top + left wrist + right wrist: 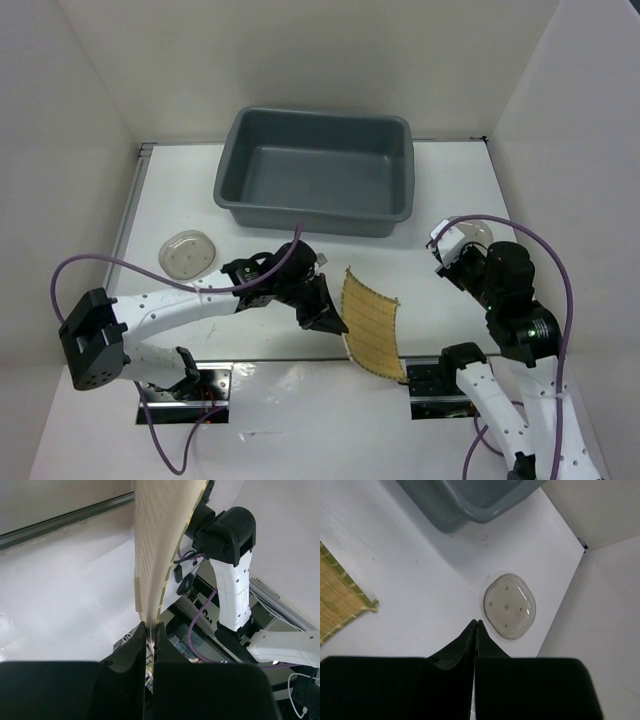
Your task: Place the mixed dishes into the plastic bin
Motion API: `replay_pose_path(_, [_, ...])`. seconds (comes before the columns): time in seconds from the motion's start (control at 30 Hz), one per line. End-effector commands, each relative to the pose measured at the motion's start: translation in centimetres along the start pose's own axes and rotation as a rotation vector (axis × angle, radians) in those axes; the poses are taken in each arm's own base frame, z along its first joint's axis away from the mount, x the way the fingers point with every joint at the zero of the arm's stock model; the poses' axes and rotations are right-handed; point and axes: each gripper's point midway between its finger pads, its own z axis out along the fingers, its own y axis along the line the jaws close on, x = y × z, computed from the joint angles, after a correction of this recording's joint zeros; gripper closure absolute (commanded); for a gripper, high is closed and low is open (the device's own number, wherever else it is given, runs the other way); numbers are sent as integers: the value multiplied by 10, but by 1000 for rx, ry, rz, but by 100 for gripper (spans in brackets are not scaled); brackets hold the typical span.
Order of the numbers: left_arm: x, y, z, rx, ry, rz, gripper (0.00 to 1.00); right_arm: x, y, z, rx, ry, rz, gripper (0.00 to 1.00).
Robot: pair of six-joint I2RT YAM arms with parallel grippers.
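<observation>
My left gripper [335, 325] is shut on the left edge of the yellow woven mat [370, 320], which hangs tilted off the table near the front. In the left wrist view the mat [155, 550] rises edge-on from between the black fingers [135, 645]. One translucent saucer [188, 252] lies at the left of the table. Another saucer [510, 605] lies on the right, just beyond my right gripper [477, 623], which is shut and holds nothing. The grey plastic bin [400, 135] stands at the back centre with nothing visible inside.
White walls close in the table on the left, back and right. The right arm's base [232, 580] and purple cables [200, 620] stand to the right of the mat. A metal rail runs along the table's left edge [128, 215].
</observation>
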Motion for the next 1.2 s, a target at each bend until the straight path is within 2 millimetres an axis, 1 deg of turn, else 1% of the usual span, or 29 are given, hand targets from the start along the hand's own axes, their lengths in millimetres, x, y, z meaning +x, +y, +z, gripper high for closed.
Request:
replay_pose_path(0.0, [7, -29, -17, 114, -6, 95, 100, 16, 5, 3, -13, 78, 34, 100])
replay_pose_path(0.03, [9, -41, -24, 143, -11, 112, 100, 19, 3, 3, 6, 75, 32, 100])
replay_pose_path(0.07, [10, -46, -27, 156, -14, 128, 100, 15, -2, -4, 48, 52, 42, 100])
replay_pose_path(0.13, [9, -53, -35, 165, -25, 142, 100, 16, -2, -4, 66, 43, 64, 100])
replay_pose_path(0.17, [10, -63, -40, 187, -30, 166, 100, 17, -6, -8, 95, 48, 80, 100])
replay_pose_path(0.23, [10, -72, -51, 216, -46, 187, 100, 20, -9, -7, 116, 57, 89, 100])
replay_pose_path(0.27, [6, -77, -54, 227, -58, 186, 100, 17, -13, -6, 140, 45, 103, 100])
replay_pose_path(0.3, [6, -85, -63, 249, -65, 202, 100, 20, -15, -5, 161, 58, 122, 100])
replay_pose_path(0.33, [7, -89, -66, 260, -70, 222, 100, 22, -16, -4, 172, 63, 133, 100])
replay_pose_path(0.37, [3, -93, -70, 267, -82, 227, 100, 21, -22, -4, 202, 56, 150, 100])
replay_pose_path(0.4, [7, -100, -77, 283, -75, 257, 100, 23, -24, -5, 224, 67, 179, 100])
replay_pose_path(0.5, [-2, -113, -91, 316, -103, 275, 100, 25, -33, -6, 278, 77, 221, 100])
replay_pose_path(0.57, [-4, -127, -108, 357, -116, 318, 100, 29, -38, -6, 316, 87, 247, 100])
replay_pose_path(0.6, [-6, -129, -114, 355, -122, 322, 100, 29, -43, -8, 352, 89, 262, 100])
replay_pose_path(0.63, [-18, -132, -122, 360, -153, 333, 100, 34, -43, -7, 367, 103, 291, 100])
replay_pose_path(0.67, [-22, -136, -127, 365, -152, 339, 100, 33, -47, -8, 394, 99, 309, 100])
replay_pose_path(0.7, [-22, -149, -143, 400, -169, 367, 100, 35, -50, -12, 419, 99, 323, 100])
replay_pose_path(0.73, [-38, -150, -149, 396, -196, 364, 100, 34, -55, -19, 462, 85, 345, 100])
replay_pose_path(0.77, [-39, -152, -155, 401, -179, 369, 100, 35, -57, -22, 480, 81, 357, 100])
replay_pose_path(0.8, [-46, -154, -157, 398, -178, 369, 100, 35, -57, -22, 480, 81, 358, 100])
replay_pose_path(0.83, [-47, -165, -169, 421, -191, 396, 100, 35, -58, -26, 499, 73, 368, 100])
replay_pose_path(0.87, [-56, -167, -176, 426, -210, 396, 100, 36, -60, -28, 518, 79, 386, 100])
replay_pose_path(0.93, [-65, -172, -182, 440, -202, 410, 100, 36, -65, -32, 558, 67, 414, 100])
replay_pose_path(0.97, [-67, -179, -189, 459, -210, 426, 100, 43, -68, -34, 600, 84, 445, 99])
replay_pose_path(1.03, [-84, -181, -192, 477, -207, 424, 100, 47, -67, -34, 609, 89, 458, 92])
replay_pose_path(1.07, [-87, -188, -199, 503, -218, 452, 100, 45, -69, -34, 613, 80, 459, 90])
replay_pose_path(1.1, [-103, -186, -198, 496, -224, 428, 100, 47, -70, -35, 632, 77, 461, 88])
replay_pose_path(1.13, [-108, -187, -200, 500, -218, 426, 100, 44, -72, -37, 643, 55, 463, 82])
replay_pose_path(1.17, [-116, -188, -201, 500, -224, 432, 100, 44, -67, -32, 610, 50, 458, 77])
